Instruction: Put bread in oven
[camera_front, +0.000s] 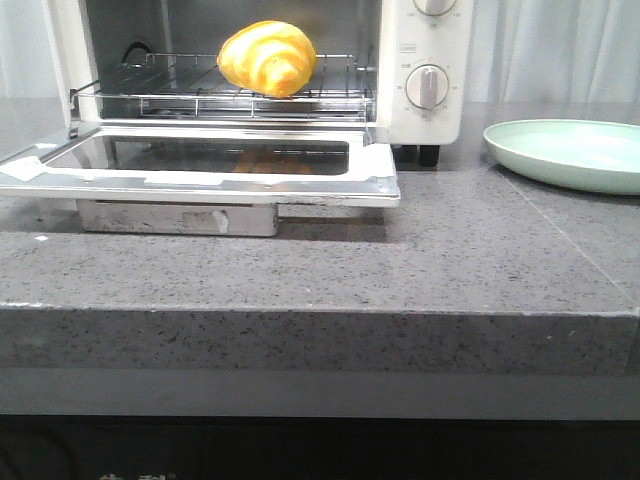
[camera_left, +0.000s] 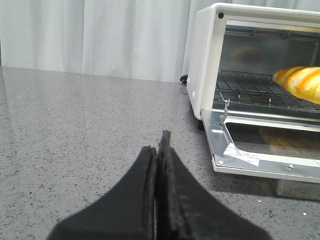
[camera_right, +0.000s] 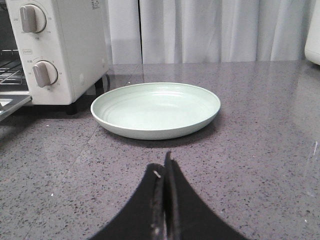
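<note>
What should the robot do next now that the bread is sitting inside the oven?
Probably shut the door. The bread already lies on the wire rack inside the oven, the door hangs flat open, and the plate holds nothing. Both grippers, left and right, are shut and hold nothing, so the left one could likely lift the door.

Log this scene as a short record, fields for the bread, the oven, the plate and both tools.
bread: bread lying on the wire rack inside the oven
oven: oven white, door folded down open
plate: pale green plate with nothing on it, on the counter to the right of the oven
left tool: left tool shut, holding nothing, apart from the oven
right tool: right tool shut, holding nothing, short of the plate
</note>
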